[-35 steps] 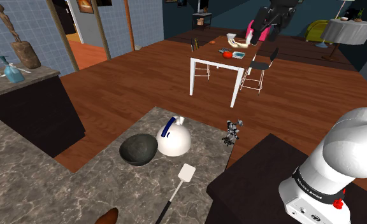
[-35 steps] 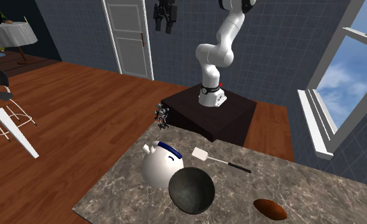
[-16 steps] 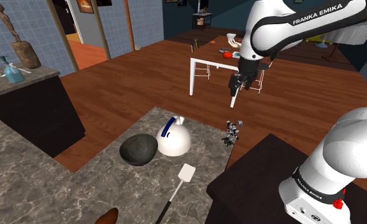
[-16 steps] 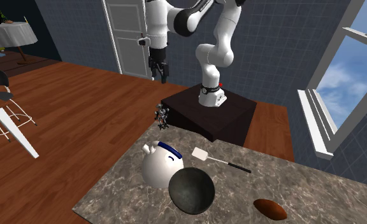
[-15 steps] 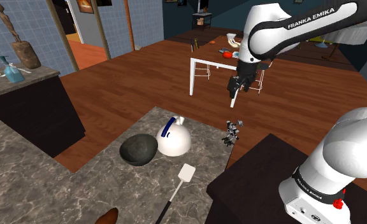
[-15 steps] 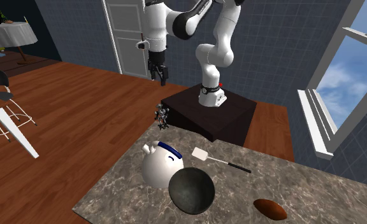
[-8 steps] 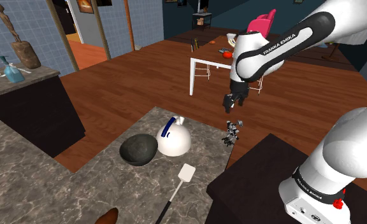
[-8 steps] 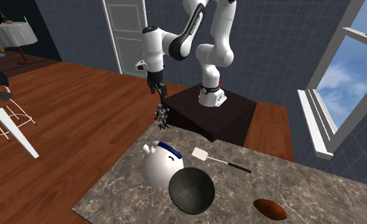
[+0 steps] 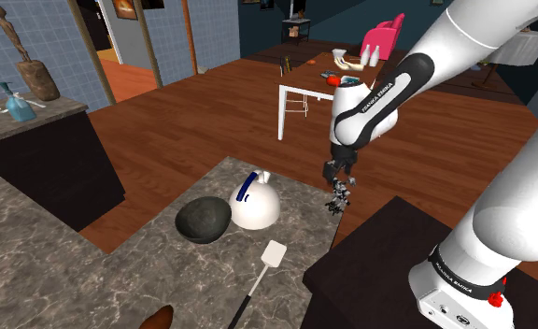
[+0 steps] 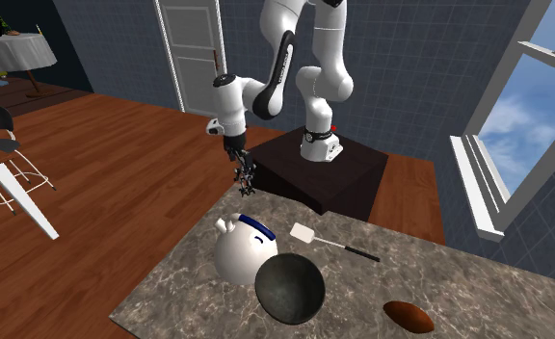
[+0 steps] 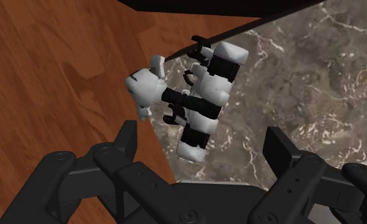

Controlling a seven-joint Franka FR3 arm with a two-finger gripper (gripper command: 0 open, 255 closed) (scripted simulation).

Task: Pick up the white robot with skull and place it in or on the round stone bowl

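- Now, your claw [image 11: 201, 135] stands apart, one black finger on each side of the robot [image 11: 198, 102], neither touching it.
- Robot: one, blocky, white and black, at the corner edge of the veined marbled surface [image 9: 90, 271]; wood floor [image 11: 61, 63] just beyond.
- Bowl [image 9: 203, 220]: one, round, dark rough grey, just beside one white domed pot [image 9: 255, 206]; open surface lies between pot and robot.

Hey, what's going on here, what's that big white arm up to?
The arm holds its black jaws just above a small white-and-black toy robot standing at the edge of the marble counter. The jaws are open on either side of the toy without touching it, so nothing has been picked up yet. The dark round bowl it is meant to go in sits further along the counter, empty, beside a white pot.
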